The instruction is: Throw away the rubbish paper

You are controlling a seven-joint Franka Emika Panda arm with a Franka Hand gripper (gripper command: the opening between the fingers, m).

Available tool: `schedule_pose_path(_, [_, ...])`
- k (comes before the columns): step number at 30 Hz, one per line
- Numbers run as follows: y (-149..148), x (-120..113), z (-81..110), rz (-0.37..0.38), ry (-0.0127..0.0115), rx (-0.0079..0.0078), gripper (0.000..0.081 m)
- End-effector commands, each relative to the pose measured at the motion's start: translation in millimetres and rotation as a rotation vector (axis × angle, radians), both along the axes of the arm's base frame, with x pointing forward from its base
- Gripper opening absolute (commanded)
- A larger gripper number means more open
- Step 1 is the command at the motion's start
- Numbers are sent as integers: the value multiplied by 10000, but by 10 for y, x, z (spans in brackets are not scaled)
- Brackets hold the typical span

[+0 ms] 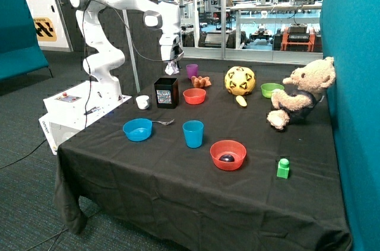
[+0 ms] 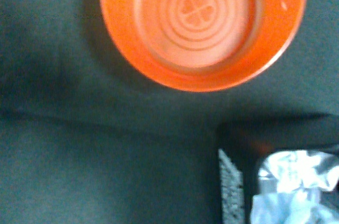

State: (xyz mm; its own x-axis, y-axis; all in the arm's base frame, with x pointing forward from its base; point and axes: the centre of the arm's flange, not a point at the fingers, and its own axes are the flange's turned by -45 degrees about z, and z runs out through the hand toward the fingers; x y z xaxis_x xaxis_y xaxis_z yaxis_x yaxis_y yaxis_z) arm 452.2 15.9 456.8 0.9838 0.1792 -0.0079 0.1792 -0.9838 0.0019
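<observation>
— Where's the arm right now?

— I have the gripper (image 1: 171, 64) raised above the black box (image 1: 166, 92), the small open container standing on the black tablecloth (image 1: 178, 191) between the little white cup (image 1: 142, 102) and the small red bowl (image 1: 194, 95).

— And the rubbish paper?

— The rubbish paper (image 1: 172, 67) is a pale crumpled wad hanging at the fingertips, up in the air above the box's opening. The fingers are clamped on it. In the wrist view I see the paper (image 2: 296, 187) close to the lens, with the dark box wall (image 2: 233, 192) and its white lettering just beside it, and the red bowl (image 2: 204, 23) seen from above, empty, with a ring pattern on its bottom.

— So it isn't in the box?

— No. It is clear of the rim, held above it.

— What else is on the table?

— A blue bowl (image 1: 138, 129) with a spoon (image 1: 164, 122) just beside it, a blue cup (image 1: 193, 133), and a larger red bowl (image 1: 228, 154) with something dark in it near the front. A green block (image 1: 283, 168) sits towards the front corner. Further back I see a purple cup (image 1: 192, 71), a yellow ball (image 1: 240, 80), a green bowl (image 1: 272, 89), and a teddy bear (image 1: 303, 92) sitting against the teal wall.
</observation>
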Motion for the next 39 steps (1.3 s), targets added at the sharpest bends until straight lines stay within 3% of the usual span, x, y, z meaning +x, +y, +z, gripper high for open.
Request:
schedule_pose_path(1, [-250,-3,-60,-351,-75,32,0])
schedule_pose_path(20, [-539,-168,-188,-595,-76,31,0])
schedule_pose_path(30, [-514,-265,-298,-424,-75,32,0])
schedule_pose_path(35, [-479,-322,-347,-339,-75,32,317])
schedule_pose_path(39, [-472,-344,-361,-343,-75,32,507])
